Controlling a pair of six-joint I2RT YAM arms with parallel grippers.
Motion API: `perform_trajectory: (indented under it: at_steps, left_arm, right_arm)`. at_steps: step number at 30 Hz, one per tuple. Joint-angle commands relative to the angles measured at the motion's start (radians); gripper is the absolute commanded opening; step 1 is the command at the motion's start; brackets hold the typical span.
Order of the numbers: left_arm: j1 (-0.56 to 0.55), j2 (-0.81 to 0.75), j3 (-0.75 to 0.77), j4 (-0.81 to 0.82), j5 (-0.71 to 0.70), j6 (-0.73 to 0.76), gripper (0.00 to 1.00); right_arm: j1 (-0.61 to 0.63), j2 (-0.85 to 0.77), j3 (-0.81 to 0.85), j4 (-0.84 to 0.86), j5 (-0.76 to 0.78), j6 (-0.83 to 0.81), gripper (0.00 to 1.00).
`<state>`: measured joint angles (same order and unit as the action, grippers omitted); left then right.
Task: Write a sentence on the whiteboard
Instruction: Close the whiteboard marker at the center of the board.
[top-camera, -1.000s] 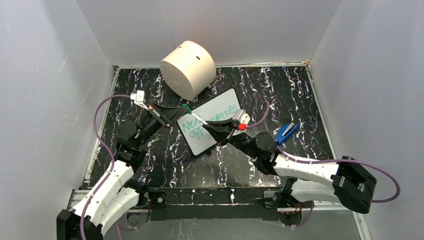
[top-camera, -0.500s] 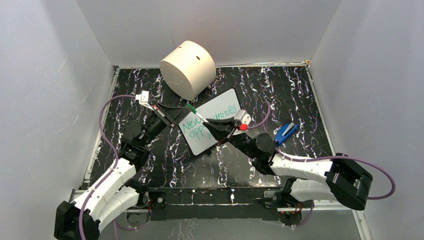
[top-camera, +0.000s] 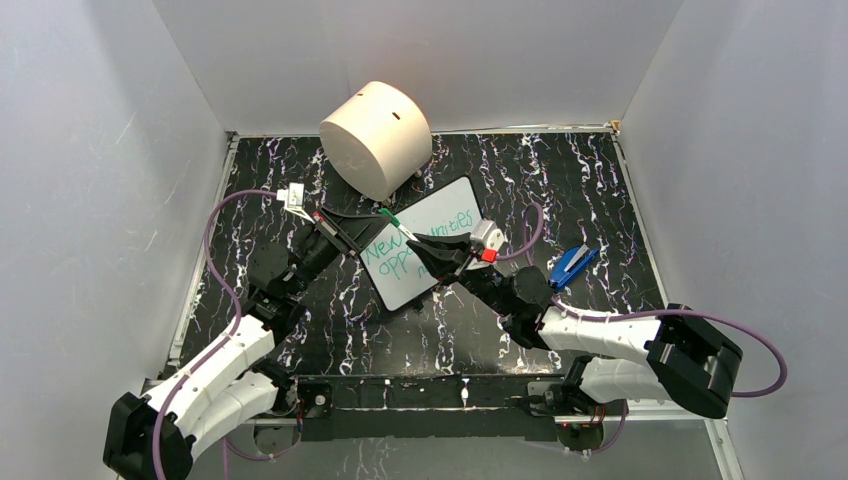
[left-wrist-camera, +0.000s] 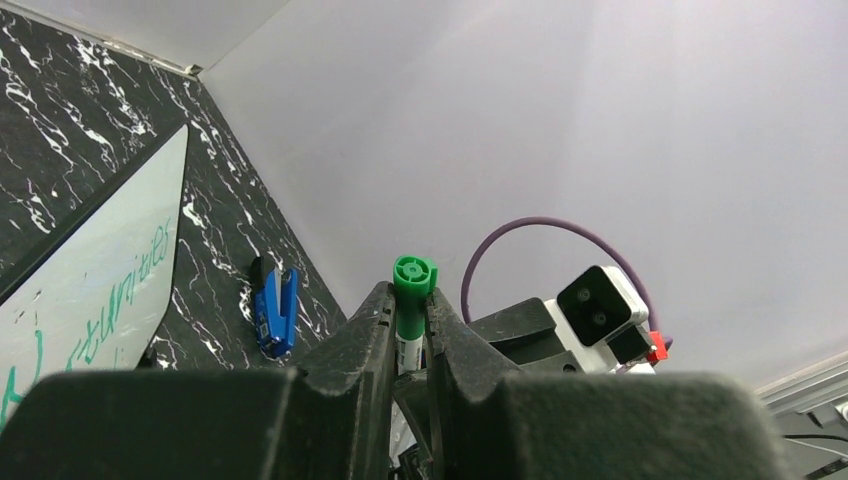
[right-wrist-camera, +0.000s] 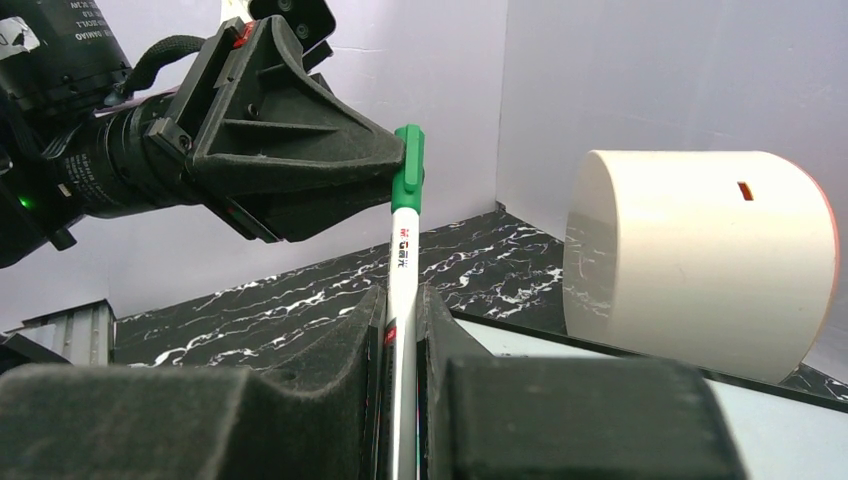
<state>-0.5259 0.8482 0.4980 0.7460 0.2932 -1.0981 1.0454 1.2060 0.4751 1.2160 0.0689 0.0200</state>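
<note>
Whiteboard (top-camera: 412, 288), top view: flat white rectangle with rounded corners and a thin black rim, lying skewed at centre of the black white-veined table (top-camera: 600, 200). The sentence (top-camera: 380, 252) runs across it in slanted green script. Right gripper (top-camera: 432, 249) is over the board, jaws pressed onto the white barrel of the marker (top-camera: 408, 233), its arm reaching in low from 5 o'clock. Left gripper (top-camera: 373, 221) is at the board's 10 o'clock corner, nipped onto the green cap (top-camera: 386, 214), its arm stretched in from 7 o'clock. A smooth cream cylinder (top-camera: 375, 135) sits at 11 o'clock of the board and a blue plastic object (top-camera: 572, 265) at 3 o'clock. Left wrist view: left gripper (left-wrist-camera: 410, 300) has its jaws nearly together, pinching the round ribbed cap (left-wrist-camera: 414, 272). The whiteboard (left-wrist-camera: 110, 260) with its sentence (left-wrist-camera: 130, 290) is at 9 o'clock, the blue object (left-wrist-camera: 277, 310) beyond it. Right wrist view: right gripper (right-wrist-camera: 402, 310) clamps the marker (right-wrist-camera: 402, 260) upright. The cap (right-wrist-camera: 408, 165) is at 12 o'clock, with the left gripper (right-wrist-camera: 395, 160) against it from 10 o'clock. The cylinder (right-wrist-camera: 700, 260) is at 3 o'clock, the whiteboard (right-wrist-camera: 790, 440) at 4 o'clock.
</note>
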Motion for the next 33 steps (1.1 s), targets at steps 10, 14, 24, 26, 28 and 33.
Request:
perform_trajectory:
  at_steps: [10, 14, 24, 26, 28, 33]
  left_arm:
    - [-0.138, -0.007, -0.004, -0.013, 0.076, 0.118, 0.00]
    - [-0.136, -0.062, 0.063, -0.187, -0.008, 0.200, 0.13]
    - [-0.136, -0.087, 0.176, -0.338, -0.112, 0.282, 0.53]
    - [-0.136, -0.080, 0.187, -0.334, -0.119, 0.285, 0.57]
    - [-0.137, -0.059, 0.204, -0.329, -0.114, 0.289, 0.58]
    - [-0.137, -0.009, 0.242, -0.290, -0.102, 0.294, 0.58]
  right_arm:
    - [-0.007, -0.007, 0.030, 0.166, -0.011, 0.079, 0.00]
    - [-0.008, -0.048, -0.013, 0.130, 0.021, 0.072, 0.00]
    - [-0.008, -0.110, -0.061, 0.068, 0.049, 0.055, 0.00]
    - [-0.007, -0.116, -0.064, 0.064, 0.050, 0.056, 0.00]
    - [-0.006, -0.118, -0.063, 0.057, 0.045, 0.055, 0.00]
    - [-0.007, -0.117, -0.061, 0.047, 0.028, 0.067, 0.00]
